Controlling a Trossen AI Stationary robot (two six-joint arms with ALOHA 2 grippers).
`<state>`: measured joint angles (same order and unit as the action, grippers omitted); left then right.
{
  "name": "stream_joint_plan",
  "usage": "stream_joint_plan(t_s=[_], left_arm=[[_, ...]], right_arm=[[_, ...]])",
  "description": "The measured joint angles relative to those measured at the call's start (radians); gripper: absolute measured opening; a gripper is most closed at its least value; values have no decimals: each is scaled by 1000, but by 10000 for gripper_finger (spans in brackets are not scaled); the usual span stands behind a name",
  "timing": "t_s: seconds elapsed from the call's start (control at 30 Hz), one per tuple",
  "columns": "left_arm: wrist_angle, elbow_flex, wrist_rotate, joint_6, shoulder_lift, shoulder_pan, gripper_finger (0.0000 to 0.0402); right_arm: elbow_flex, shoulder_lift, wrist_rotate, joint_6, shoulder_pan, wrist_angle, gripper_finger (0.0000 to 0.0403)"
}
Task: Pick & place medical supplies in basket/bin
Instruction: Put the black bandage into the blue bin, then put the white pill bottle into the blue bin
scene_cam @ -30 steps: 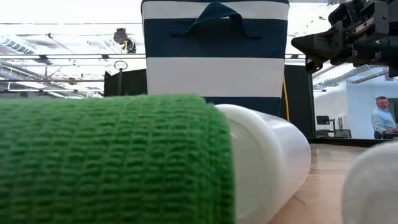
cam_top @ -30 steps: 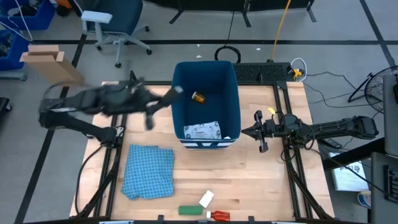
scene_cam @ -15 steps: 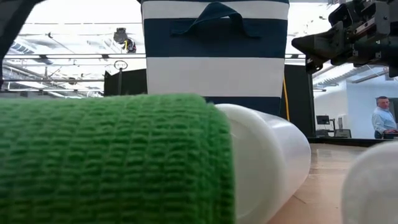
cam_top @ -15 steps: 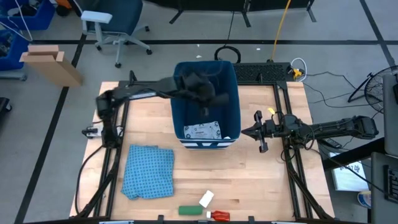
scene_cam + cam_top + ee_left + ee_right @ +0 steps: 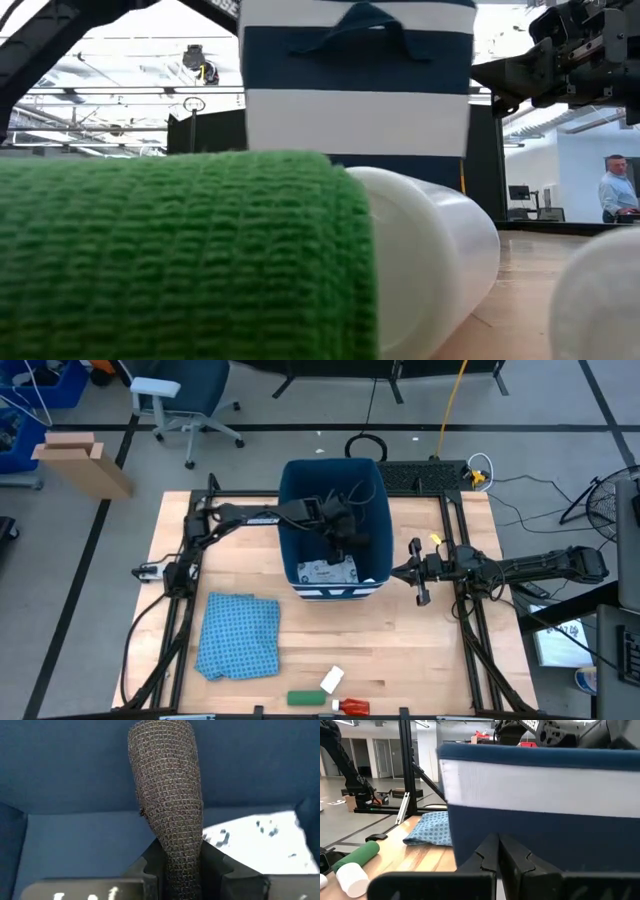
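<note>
The dark blue bin (image 5: 296,510) with its white-striped side (image 5: 355,110) stands at the table's middle far part. My left gripper (image 5: 345,540) reaches down inside it, shut on a dark grey mesh-wrapped roll (image 5: 167,785). A flat white printed packet (image 5: 327,571) lies on the bin's floor and also shows in the left wrist view (image 5: 250,840). A green roll (image 5: 305,698), a white oblong (image 5: 332,680) and a red tube (image 5: 352,707) lie by the table's near edge. My right gripper (image 5: 415,572) waits shut, to the right of the bin. My left gripper pinches the dark grey roll's rear end (image 5: 175,855) between its two fingers (image 5: 150,870). The fingers lie along the roll, which sticks out well beyond them. They come from above, slanting down into the bin. Whether the roll's far end touches the bin, I cannot tell.
A blue patterned cloth (image 5: 240,635) lies on the table's left near part. The green roll (image 5: 170,250) and a white roll (image 5: 430,250) fill the front of the low view. Bare wood shows between the bin and the near items. A person (image 5: 612,190) stands far behind.
My left arm has swung from beyond the bin's left side toward the table's right, over the bin's rim, then down inside it, carrying the dark roll along. In the low view the bin has shifted a little toward the right.
</note>
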<state>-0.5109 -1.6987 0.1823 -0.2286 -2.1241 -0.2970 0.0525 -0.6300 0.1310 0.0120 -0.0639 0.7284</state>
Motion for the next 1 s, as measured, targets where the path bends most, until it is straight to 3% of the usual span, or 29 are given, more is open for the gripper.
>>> stream_joint_plan(t_s=[0.17,0.37,0.53,0.63,0.8,0.9,1.0], left_arm=[[-10,0,-3,-3,-40,-2,87],[-30,1,-25,-35,-19,-2,191],[-47,2,-90,-77,97,11,278],[-104,2,-109,-107,215,21,300],[-250,1,-110,-153,477,47,275],[-325,16,-93,-147,631,60,218],[-347,90,-60,-117,790,64,135]], right_arm=[[0,0,0,0,0,0,0],[0,0,-1,0,0,0,0],[0,1,-2,0,0,9,0],[0,2,-3,0,0,10,0],[0,3,-2,3,0,26,0],[0,5,-1,17,0,32,0],[0,6,-1,33,0,31,0]])
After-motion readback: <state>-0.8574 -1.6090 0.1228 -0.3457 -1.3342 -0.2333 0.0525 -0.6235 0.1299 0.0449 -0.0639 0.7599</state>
